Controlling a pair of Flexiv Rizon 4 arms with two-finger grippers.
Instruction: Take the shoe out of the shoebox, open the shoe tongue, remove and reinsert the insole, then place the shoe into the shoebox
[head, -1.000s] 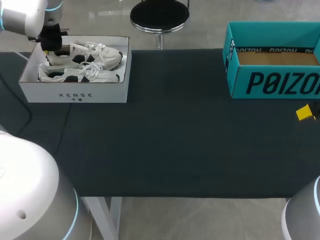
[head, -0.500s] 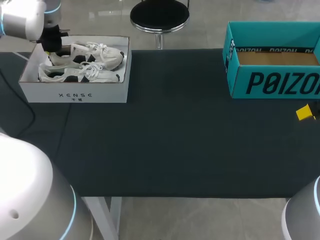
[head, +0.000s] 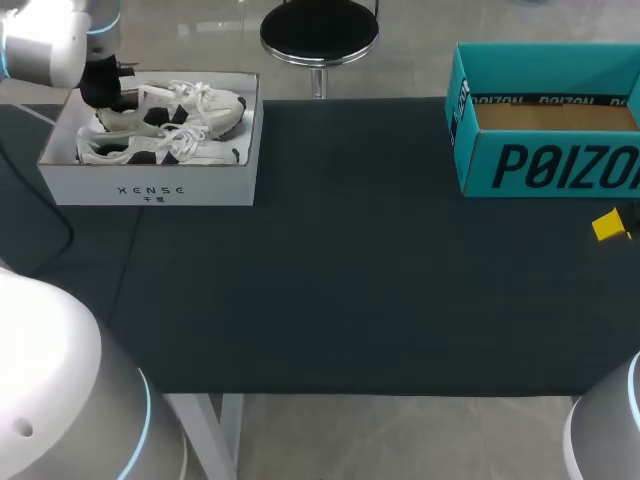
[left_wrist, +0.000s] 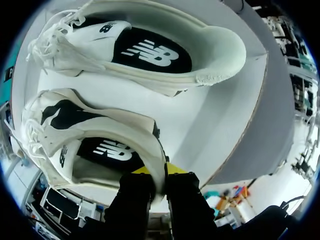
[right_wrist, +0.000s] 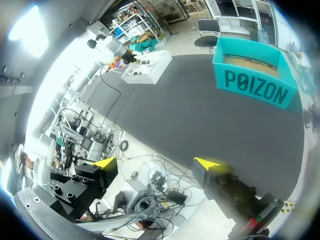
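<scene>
While the dark desk (head: 350, 280) is carrying two cartons, the teal box (head: 540, 165) is sitting at its two o'clock corner and the white shoebox (head: 150, 188) at ten o'clock, lid off, with both shoes sitting upright inside, toes pointing toward three o'clock. My left arm (head: 40, 45) is coming in over the shoebox's eleven o'clock corner. The left hand (left_wrist: 159, 172) is pinching the heel collar (left_wrist: 156, 150) of the rear shoe (head: 185, 103), the one along the box's twelve o'clock side. In the wrist view its fingers (left_wrist: 135, 195) are standing nearly together with the thin heel wall squeezed between them, seemingly one inside the shoe and one outside. The front shoe (head: 150, 148) is lying just beside it, touching or nearly so. The right hand (right_wrist: 155, 162) is hanging wide open and holding nothing, out past the desk's four o'clock edge, well apart from everything. I am judging the put-back step as nearly done, since the rear shoe appears to be resting in the box. The risk is sitting in that narrow grip. A pinch on soft collar padding is likely to let the shoe swing toe-down if the hand rises before letting go. The toe or the loose laces (left_wrist: 30, 137) could then be catching the box wall or the neighbouring shoe, dragging the light carton along or peeling the heel out of the fingers.
</scene>
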